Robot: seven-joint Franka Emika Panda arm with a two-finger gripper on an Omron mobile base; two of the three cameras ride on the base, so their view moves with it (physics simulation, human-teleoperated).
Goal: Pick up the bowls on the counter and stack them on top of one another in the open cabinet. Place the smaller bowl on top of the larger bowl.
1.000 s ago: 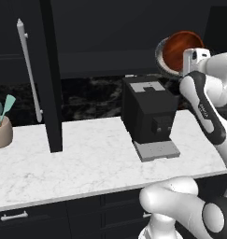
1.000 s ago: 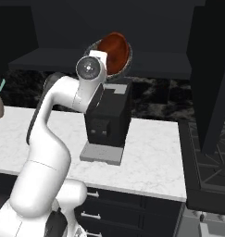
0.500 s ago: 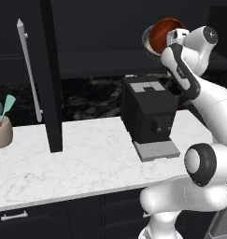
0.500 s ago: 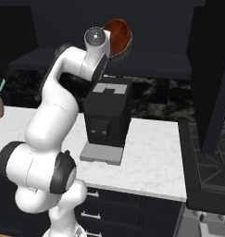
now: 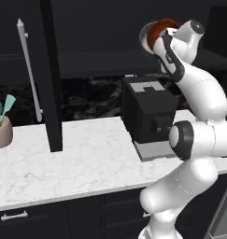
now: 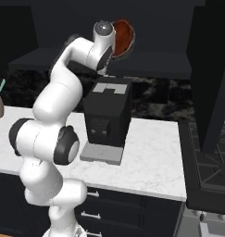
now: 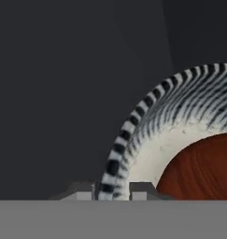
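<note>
Smaller bowl (image 7: 199, 170), glossy reddish-brown, inside larger bowl with striped black-and-white rim, gripped by jaws

I can read no text, label, brand or number on anything here. The black machine (image 5: 149, 114) on the counter (image 5: 82, 163) has only a pale angular mark on its top, and this is no letter I can recognise.
</note>
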